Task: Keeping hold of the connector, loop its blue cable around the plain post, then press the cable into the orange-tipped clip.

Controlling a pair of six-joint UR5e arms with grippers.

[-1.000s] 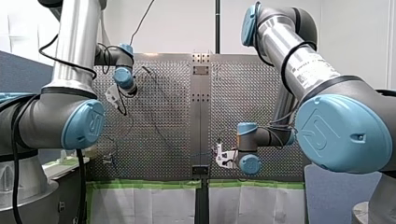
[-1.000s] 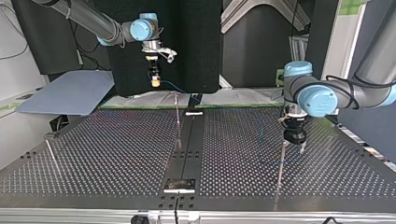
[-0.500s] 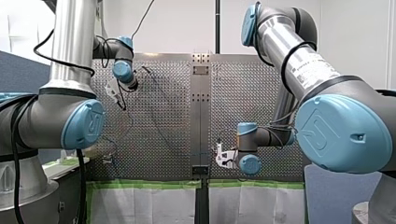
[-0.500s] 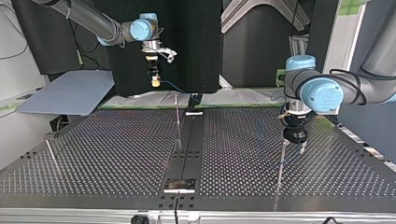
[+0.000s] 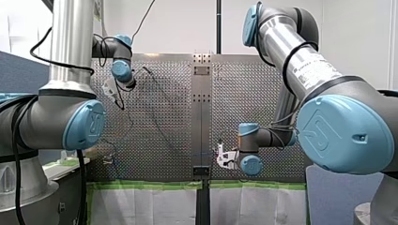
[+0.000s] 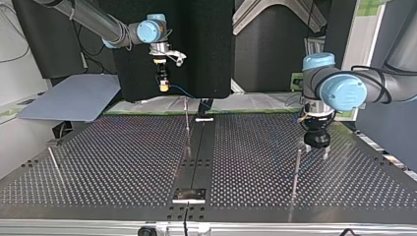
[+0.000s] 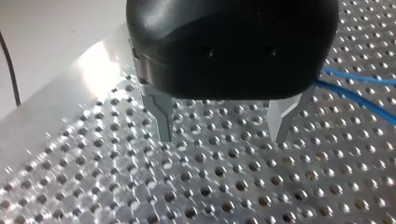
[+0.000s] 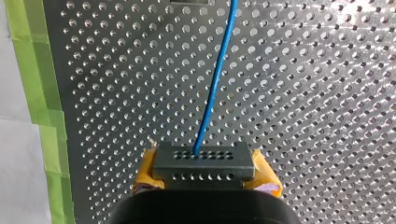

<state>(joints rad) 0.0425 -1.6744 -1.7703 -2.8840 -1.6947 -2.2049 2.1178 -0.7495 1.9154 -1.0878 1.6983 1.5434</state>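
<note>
UR mark on blue joint caps (image 5: 345, 133), my right arm's print (image 5: 307, 64) (unreadable)

My left arm's gripper (image 6: 316, 149) moved. In the top view it slid a little to the right and went a bit higher, away from the thin metal post (image 6: 296, 169). A second ago it hung right over the top of that post. At the end it hung just beside the post, on its right side. The round blue cap (image 6: 342, 93) on that arm's wrist also went up and to the right. In the front view the same wrist (image 5: 121, 71) went a little higher and a little to the left.
</note>
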